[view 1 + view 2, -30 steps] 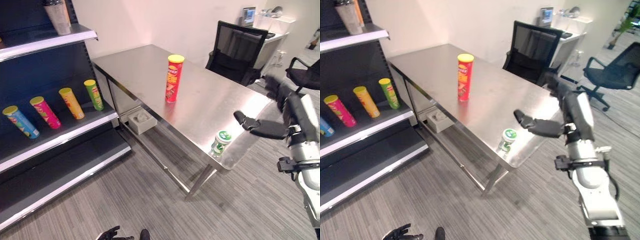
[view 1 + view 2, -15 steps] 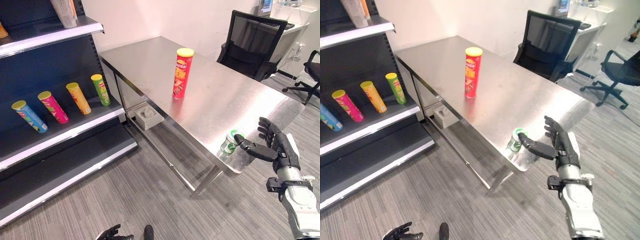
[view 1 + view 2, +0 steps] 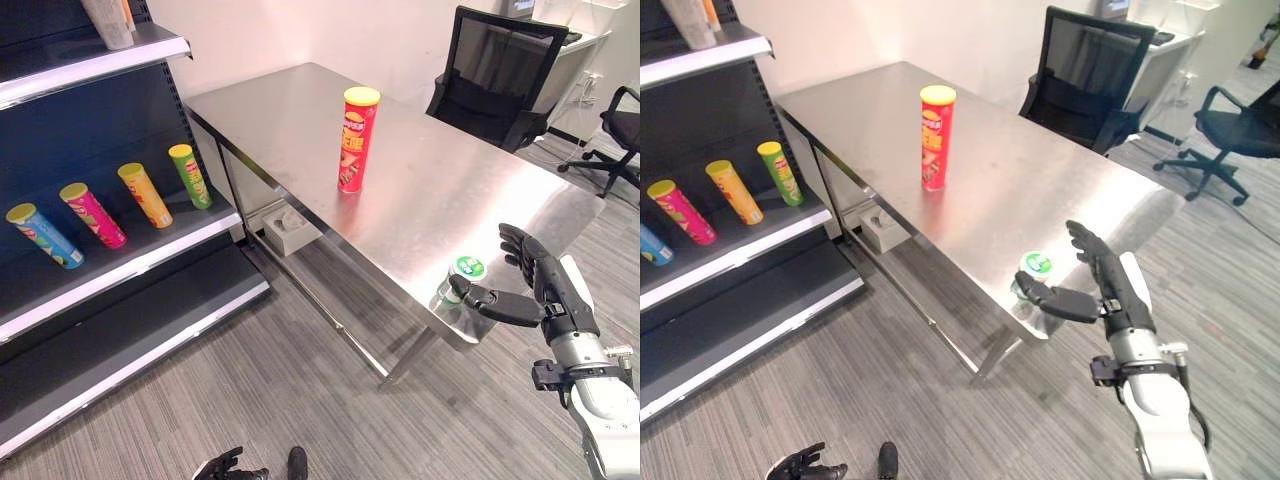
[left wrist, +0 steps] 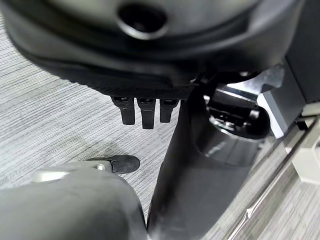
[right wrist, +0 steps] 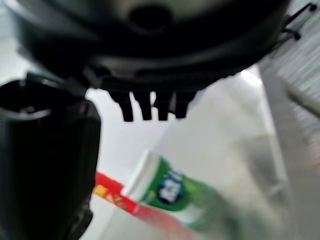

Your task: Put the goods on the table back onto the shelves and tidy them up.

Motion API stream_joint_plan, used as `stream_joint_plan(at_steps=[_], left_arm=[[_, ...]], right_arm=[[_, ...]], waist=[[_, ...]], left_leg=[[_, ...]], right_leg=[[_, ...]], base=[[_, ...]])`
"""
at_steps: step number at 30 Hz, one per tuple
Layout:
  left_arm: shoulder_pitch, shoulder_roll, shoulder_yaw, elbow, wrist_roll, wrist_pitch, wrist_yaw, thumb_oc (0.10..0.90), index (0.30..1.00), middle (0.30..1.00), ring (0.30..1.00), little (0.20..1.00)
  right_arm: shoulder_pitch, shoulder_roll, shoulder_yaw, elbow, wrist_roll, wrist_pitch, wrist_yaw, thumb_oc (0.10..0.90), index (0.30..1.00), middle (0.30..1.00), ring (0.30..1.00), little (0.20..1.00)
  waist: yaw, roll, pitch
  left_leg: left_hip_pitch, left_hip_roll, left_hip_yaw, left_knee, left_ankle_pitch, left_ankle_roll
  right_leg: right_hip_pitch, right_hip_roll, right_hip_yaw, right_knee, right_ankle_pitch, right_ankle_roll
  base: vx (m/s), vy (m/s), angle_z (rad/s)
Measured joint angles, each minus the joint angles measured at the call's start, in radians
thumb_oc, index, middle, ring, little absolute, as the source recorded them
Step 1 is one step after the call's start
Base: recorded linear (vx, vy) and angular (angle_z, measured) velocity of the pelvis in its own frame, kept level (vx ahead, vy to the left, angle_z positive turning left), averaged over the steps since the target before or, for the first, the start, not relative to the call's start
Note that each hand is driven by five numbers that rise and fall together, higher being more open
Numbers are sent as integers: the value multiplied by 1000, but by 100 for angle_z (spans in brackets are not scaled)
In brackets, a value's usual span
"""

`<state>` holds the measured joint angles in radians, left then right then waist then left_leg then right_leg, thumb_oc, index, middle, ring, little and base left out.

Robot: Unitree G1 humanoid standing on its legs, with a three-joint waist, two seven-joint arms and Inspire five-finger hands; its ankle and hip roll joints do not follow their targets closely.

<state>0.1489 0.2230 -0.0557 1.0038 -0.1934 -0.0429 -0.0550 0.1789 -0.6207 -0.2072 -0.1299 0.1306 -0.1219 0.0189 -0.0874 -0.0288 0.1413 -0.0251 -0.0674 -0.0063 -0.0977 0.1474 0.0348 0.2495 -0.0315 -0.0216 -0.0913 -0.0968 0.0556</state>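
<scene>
1. Shelving unit (image 3: 130, 262) stands off the tabletop's left end; four tubes lie tilted side by side on its middle shelf: blue tube (image 3: 42, 236), pink tube (image 3: 92, 214), yellow tube (image 3: 145, 195), green tube (image 3: 190, 176), in that order from left to right.
2. Upper shelf (image 3: 95, 62) carries a pale container (image 3: 105, 20) near its right end; top of it is cut off by the frame.
3. Left hand (image 3: 228, 467) shows low over the grey floor, well apart from all the goods; in the left wrist view its fingers (image 4: 142, 111) look spread, with nothing in them.
4. Small grey box (image 3: 289, 229) sits on the floor under the tabletop's left edge.
5. Steel tabletop (image 3: 300, 130): tall red can (image 3: 356, 138) with a yellow lid stands upright about mid-surface, well apart from the other item.
6. Green-capped bottle (image 3: 459, 278) stands upright at the tabletop's near right corner, just inside the edge.
7. Right hand (image 3: 540, 290) is at that corner, fingers spread and straight, not clamped on anything. Thumb (image 3: 1050, 298) reaches to the near side of the bottle, fingers (image 3: 1087, 245) are beyond it; contact cannot be told.
8. Black office chair (image 3: 495, 78) stands behind the tabletop's far right edge.
</scene>
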Motion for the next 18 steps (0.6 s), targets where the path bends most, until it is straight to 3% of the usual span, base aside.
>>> stream_joint_plan(at_steps=[18], left_arm=[[7,1,-1,3,0,-1,-3,800,900,900,900,900]], right_arm=[[-69,3,70,199,-68,16,-14,800,900,900,900,900]], waist=[[24,-7,-27]], left_leg=[[-1,1,-7,0,2,-4]], right_leg=[[2,4,-4,0,0,0]], base=[[2,-1,1]])
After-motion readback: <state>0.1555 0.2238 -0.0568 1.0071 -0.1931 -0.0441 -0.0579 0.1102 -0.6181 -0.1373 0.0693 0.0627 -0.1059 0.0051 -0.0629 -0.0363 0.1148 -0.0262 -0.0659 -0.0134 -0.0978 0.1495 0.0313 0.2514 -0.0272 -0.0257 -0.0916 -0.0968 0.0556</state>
